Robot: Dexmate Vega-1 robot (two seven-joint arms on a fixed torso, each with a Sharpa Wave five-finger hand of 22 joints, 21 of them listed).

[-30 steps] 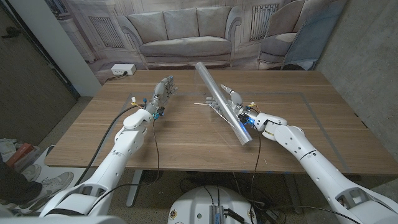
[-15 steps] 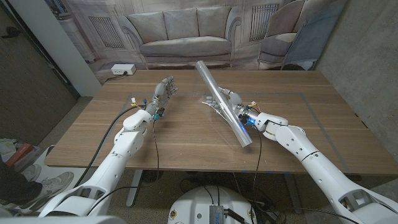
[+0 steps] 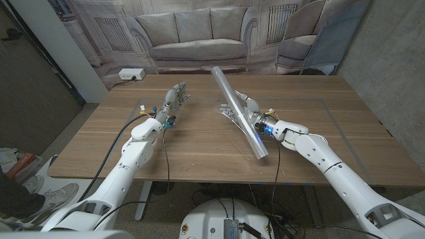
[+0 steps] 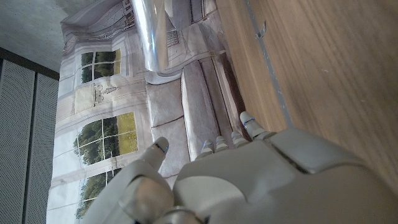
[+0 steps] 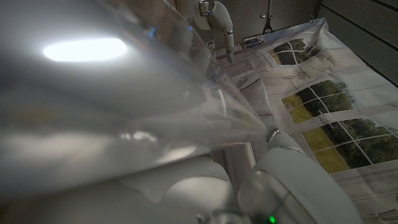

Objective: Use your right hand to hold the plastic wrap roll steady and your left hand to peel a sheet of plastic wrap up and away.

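Observation:
The plastic wrap roll (image 3: 239, 111) is a long shiny tube, tilted, its far end raised toward the back and its near end pointing to the table's front. My right hand (image 3: 247, 111) grips it around the middle, fingers wrapped on the far side. Up close in the right wrist view the roll (image 5: 93, 93) is a glossy blur across my right hand (image 5: 205, 186). My left hand (image 3: 173, 101) stands apart on the table's left, holding nothing, fingers straight and pointing away. Past my left hand (image 4: 230, 180) in the left wrist view, the roll's end (image 4: 152, 34) appears.
The wooden table (image 3: 199, 143) has bare room in the middle and front. A white power strip (image 3: 131, 74) lies at the back left corner. A sofa backdrop (image 3: 199, 40) hangs behind the table.
The roll's raised far end has swung slightly rightward with my right hand. My left hand has stayed in place.

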